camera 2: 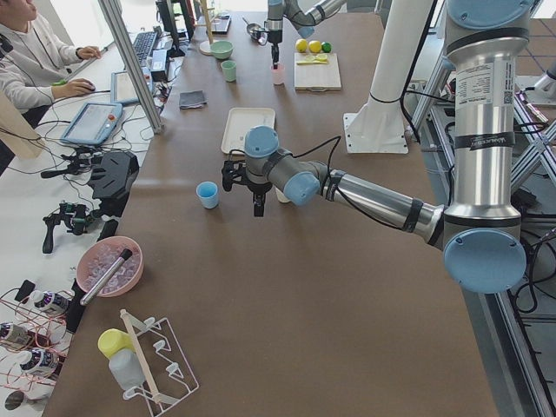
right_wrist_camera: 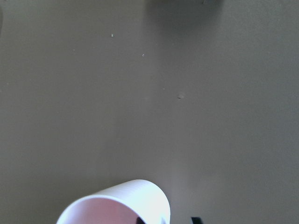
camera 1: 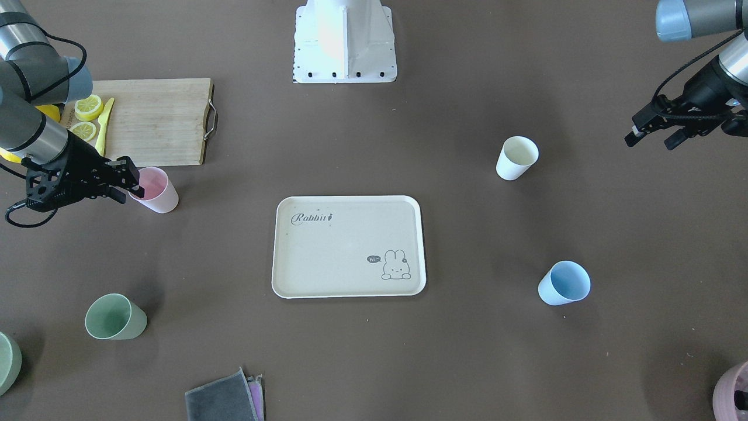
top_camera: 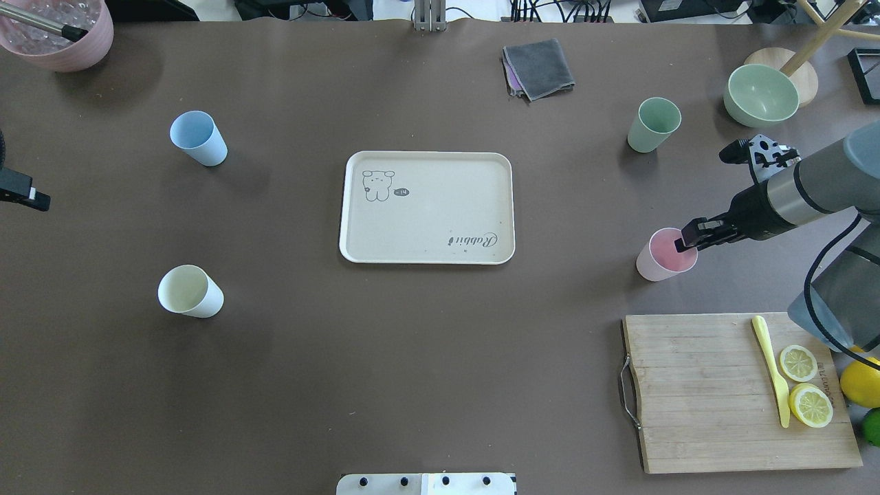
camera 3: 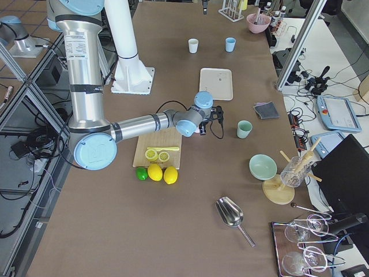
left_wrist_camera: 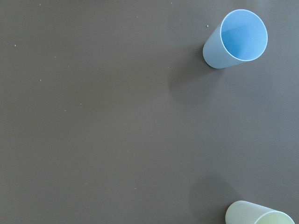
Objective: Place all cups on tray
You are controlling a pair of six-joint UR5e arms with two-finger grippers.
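Observation:
The beige Rabbit tray [camera 1: 327, 257] lies bare at the table's middle [top_camera: 440, 220]. The pink cup [camera 1: 159, 197] stands upright next to the cutting board. My right gripper [camera 1: 132, 187] is closing on this cup's rim [top_camera: 661, 265]. In the right wrist view one fingertip sits inside the pink cup [right_wrist_camera: 135, 200] and one outside its wall. My left gripper [camera 1: 651, 140] is open and empty, high above the table. The cream cup [camera 1: 516, 158], the blue cup [camera 1: 563, 283] and the green cup [camera 1: 115, 317] stand apart on the table. The left wrist view shows the blue cup [left_wrist_camera: 236, 39] and the cream cup [left_wrist_camera: 259, 214].
A bamboo cutting board [top_camera: 701, 392] with lemon slices and a yellow knife lies near the right arm. A green bowl [top_camera: 760, 95], a grey cloth [top_camera: 540, 67] and a mauve pot [top_camera: 58, 34] sit along the far edge. The robot base [camera 1: 345, 41] is behind the tray.

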